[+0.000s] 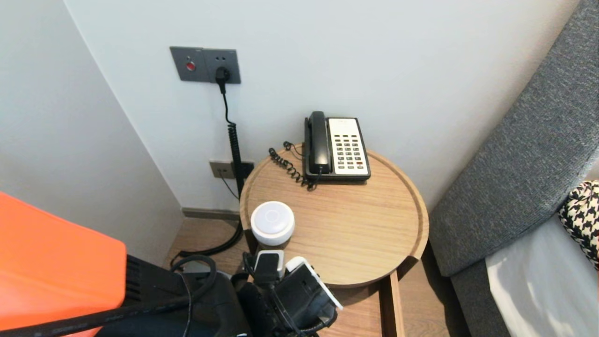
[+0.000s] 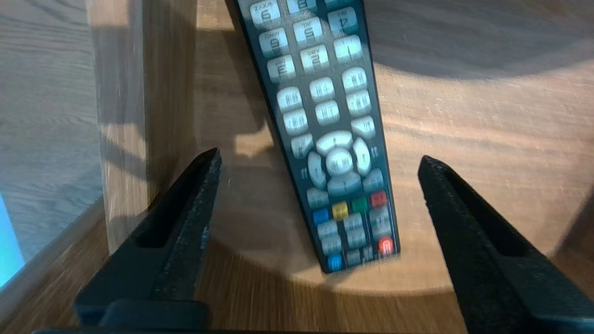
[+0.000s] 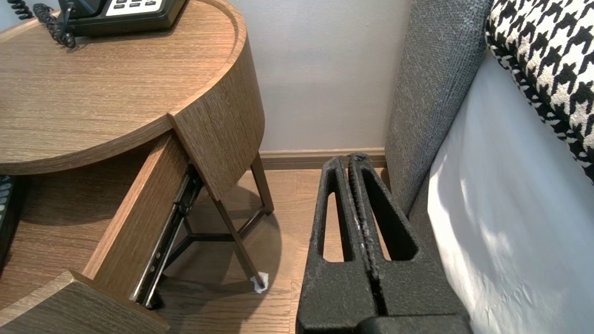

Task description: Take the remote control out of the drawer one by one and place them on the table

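left gripper [image 2: 319, 157] hovers over the remote control [image 2: 325, 116], jaws spread wide, holding nothing. the remote control lies flat in the pulled-out drawer [image 2: 464, 139]. judged step: pickup. next move calls for lowering and closing on the remote. right gripper [image 3: 350, 160] is parked beside the bed [image 3: 487, 208], fingers pressed together.

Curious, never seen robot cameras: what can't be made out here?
Black remote control with grey buttons, left wrist view: labels blurred, far end cut off by the edge.
Head view: remote hidden behind open left gripper.
Shut right gripper, low beside the grey upholstered bed: outside the head view.
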Motion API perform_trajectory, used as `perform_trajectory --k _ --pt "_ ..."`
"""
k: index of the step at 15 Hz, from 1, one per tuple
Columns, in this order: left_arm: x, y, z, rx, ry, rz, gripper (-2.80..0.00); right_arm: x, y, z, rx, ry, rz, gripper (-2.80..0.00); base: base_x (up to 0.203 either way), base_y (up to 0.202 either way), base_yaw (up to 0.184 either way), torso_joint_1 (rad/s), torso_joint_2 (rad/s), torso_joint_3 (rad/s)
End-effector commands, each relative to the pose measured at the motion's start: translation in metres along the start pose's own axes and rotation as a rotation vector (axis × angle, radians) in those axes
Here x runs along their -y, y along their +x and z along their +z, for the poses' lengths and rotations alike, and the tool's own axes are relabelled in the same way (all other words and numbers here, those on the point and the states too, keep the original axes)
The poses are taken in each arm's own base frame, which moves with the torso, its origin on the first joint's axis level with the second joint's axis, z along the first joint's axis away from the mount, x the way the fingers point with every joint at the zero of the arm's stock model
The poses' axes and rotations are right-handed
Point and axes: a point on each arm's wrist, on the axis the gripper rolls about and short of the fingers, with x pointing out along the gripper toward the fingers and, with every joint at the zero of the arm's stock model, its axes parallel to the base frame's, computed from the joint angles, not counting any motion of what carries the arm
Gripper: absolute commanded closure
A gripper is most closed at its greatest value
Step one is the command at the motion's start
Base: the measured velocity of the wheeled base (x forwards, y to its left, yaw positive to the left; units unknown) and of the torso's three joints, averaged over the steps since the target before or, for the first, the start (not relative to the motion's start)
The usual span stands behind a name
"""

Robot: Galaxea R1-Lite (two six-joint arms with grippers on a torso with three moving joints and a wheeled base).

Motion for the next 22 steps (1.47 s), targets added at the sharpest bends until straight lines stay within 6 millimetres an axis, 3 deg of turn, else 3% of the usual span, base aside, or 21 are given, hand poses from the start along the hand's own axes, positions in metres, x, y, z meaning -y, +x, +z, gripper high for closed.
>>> perform_trajectory --k 1,10,19,20,22 --pt "0.0 0.014 -0.003 -0.017 0.0 0.027 -2.8 0.0 0.002 -0.007 -0.027 0.0 0.0 0.0 0.0 0.0 0.0 0.0 0.0 0.0" --pt "0.012 0.019 0.003 0.011 -0.009 -0.02 -2.8 0.0 0.002 -0.007 -0.025 0.0 -0.002 0.0 0.0 0.0 0.0 0.0 0.0 0.0" --pt "0.012 0.023 -0.001 -0.001 0.004 -0.009 -2.8 0.0 0.002 -0.007 -0.025 0.0 -0.001 0.0 0.0 0.0 0.0 0.0 0.0 0.0" --pt "0.012 0.022 -0.002 -0.002 0.005 -0.01 0.0 0.0 0.002 -0.007 -0.027 0.0 0.0 0.0 0.0 0.0 0.0 0.0 0.0 0.0" --pt "0.012 0.022 -0.001 0.0 0.003 -0.01 0.0 0.0 0.002 -0.007 -0.027 0.0 0.0 0.0 0.0 0.0 0.0 0.0 0.0 0.0"
